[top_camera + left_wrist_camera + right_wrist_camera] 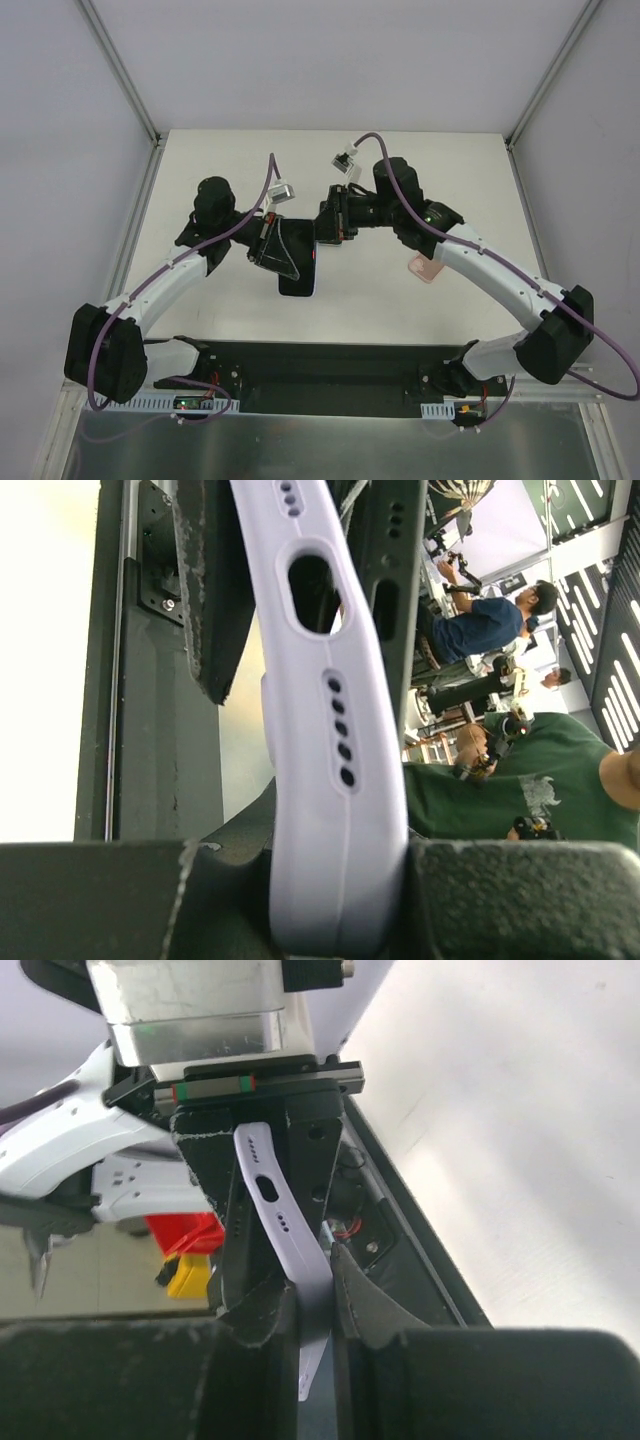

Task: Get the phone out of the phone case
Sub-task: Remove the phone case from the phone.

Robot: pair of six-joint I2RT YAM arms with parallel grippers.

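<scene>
The dark phone (295, 272) in its lavender case (315, 265) is held above the table between both arms. My left gripper (273, 246) is shut on the case's bottom edge (330, 810), which fills the gap between its fingers (335, 900). The case's port cutout is see-through there, and the black phone edge (392, 590) stands apart beside it. My right gripper (329, 228) is shut on a thin strip of the lavender case (300, 1260) between its fingers (315, 1330). The black phone (312, 1160) shows next to that strip, under the left gripper's fingers (200, 1165).
A small pink object (425, 268) lies on the white table (400, 170) under the right forearm. A black base plate (320, 365) runs along the near edge. White walls and metal frame posts (135, 100) enclose the table on three sides.
</scene>
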